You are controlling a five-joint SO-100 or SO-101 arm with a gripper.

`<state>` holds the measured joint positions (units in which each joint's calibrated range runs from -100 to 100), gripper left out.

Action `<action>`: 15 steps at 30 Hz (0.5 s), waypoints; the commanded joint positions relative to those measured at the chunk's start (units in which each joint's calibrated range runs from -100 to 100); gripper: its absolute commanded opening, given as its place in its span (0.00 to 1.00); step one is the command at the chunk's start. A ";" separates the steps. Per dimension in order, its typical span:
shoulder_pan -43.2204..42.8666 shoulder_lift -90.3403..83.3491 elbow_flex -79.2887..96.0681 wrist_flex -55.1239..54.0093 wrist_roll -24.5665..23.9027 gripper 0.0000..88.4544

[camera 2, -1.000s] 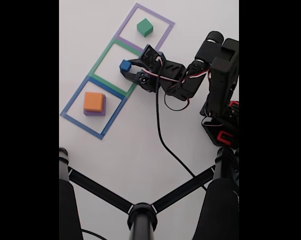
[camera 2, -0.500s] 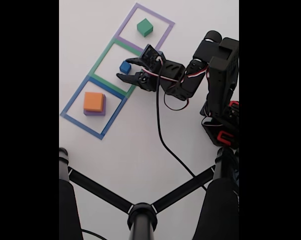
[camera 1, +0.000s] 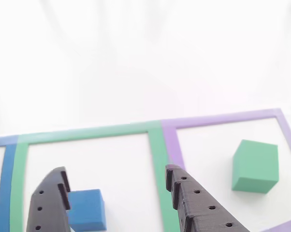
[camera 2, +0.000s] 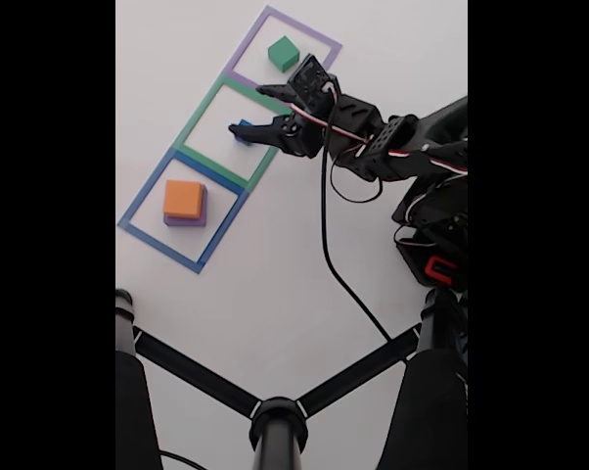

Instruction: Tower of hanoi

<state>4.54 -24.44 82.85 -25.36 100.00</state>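
Note:
The blue cube (camera 1: pixel 87 210) rests inside the green tape square (camera 2: pixel 199 125), free of the gripper. In the fixed view the blue cube (camera 2: pixel 242 138) is mostly hidden under one black finger. My gripper (camera 2: pixel 252 109) is open and hovers over the far edge of that square. In the other view the gripper (camera 1: pixel 115 173) has one finger (camera 1: pixel 51 203) beside the cube and the second finger (camera 1: pixel 196 205) over the green tape. The green block (camera 2: pixel 284 53) sits in the purple tape square, shown again as the green block (camera 1: pixel 255 166). The orange block (camera 2: pixel 184 199) lies on the flat purple block (camera 2: pixel 201 217) in the blue tape square.
The arm's base (camera 2: pixel 433 245) and its black cable (camera 2: pixel 326 255) are on the right of the fixed view. A black tripod-like stand (camera 2: pixel 275 416) crosses the bottom. The surface is white around the three tape squares.
The gripper let go of the blue cube and opened wider. It then rose and swung up the picture toward the purple square, while the cube stayed in the green square.

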 commanded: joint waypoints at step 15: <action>11.28 -27.96 -53.37 97.11 0.00 0.00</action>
<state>12.65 -50.61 42.47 59.71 100.00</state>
